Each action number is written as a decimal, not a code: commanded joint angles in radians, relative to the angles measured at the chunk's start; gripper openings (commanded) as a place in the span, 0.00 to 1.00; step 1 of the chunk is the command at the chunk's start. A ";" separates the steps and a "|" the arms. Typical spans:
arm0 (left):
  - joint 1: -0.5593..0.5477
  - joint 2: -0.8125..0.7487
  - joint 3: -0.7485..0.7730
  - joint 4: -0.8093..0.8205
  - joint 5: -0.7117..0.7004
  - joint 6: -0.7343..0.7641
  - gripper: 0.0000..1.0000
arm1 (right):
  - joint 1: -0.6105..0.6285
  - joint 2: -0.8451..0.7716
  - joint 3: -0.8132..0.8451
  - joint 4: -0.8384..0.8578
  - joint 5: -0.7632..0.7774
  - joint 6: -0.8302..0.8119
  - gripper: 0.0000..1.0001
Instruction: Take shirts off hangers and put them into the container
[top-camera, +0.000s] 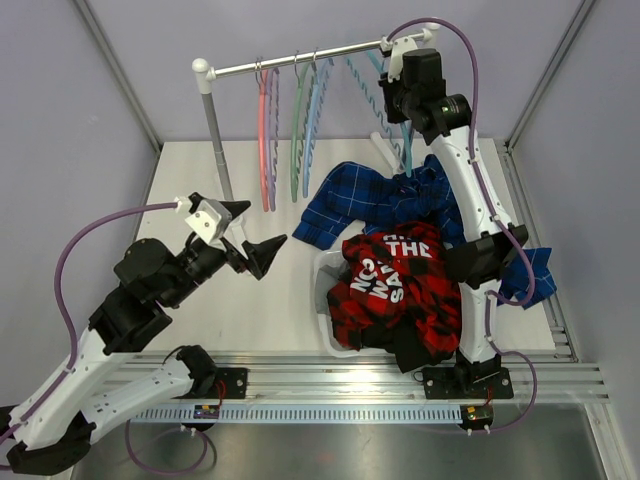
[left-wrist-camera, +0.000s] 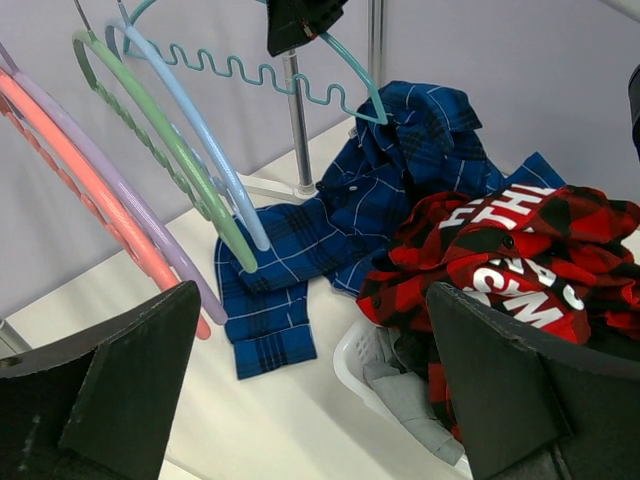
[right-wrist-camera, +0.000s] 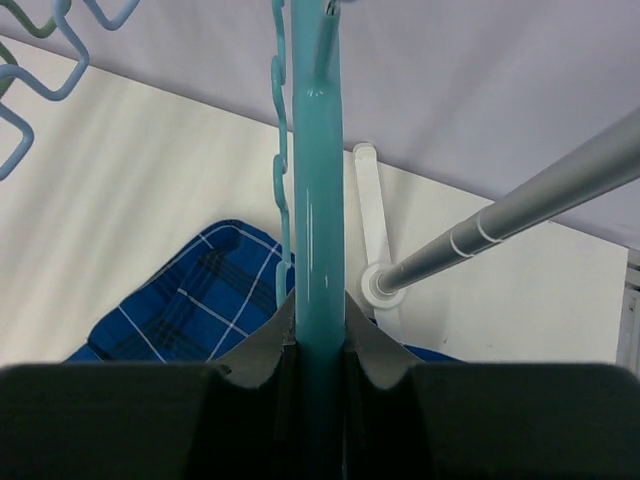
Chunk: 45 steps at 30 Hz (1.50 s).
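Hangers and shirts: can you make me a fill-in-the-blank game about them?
1. The right tool is pinching a ___ hanger.
2. The left tool is wide ___ and holds nothing.
3. In the basket, the top shirt is ___ and black plaid.

Missing words: teal; open; red.

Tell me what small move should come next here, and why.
Probably open the right gripper and lower it toward the blue plaid shirt. The left gripper is open and empty, while the right gripper is shut on the teal hanger by the rail. The shirt lies mostly on the table beyond the basket, not inside it.
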 joint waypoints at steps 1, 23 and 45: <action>0.002 0.007 -0.012 0.068 0.020 -0.022 0.99 | 0.009 -0.033 0.018 0.036 -0.077 -0.008 0.22; 0.002 0.048 -0.152 0.113 0.129 -0.134 0.99 | -0.455 -0.731 -0.778 -0.008 -0.588 -0.318 0.99; 0.002 -0.035 -0.259 0.116 0.095 -0.187 0.99 | -0.413 -0.170 -0.939 0.160 -0.634 -0.032 0.99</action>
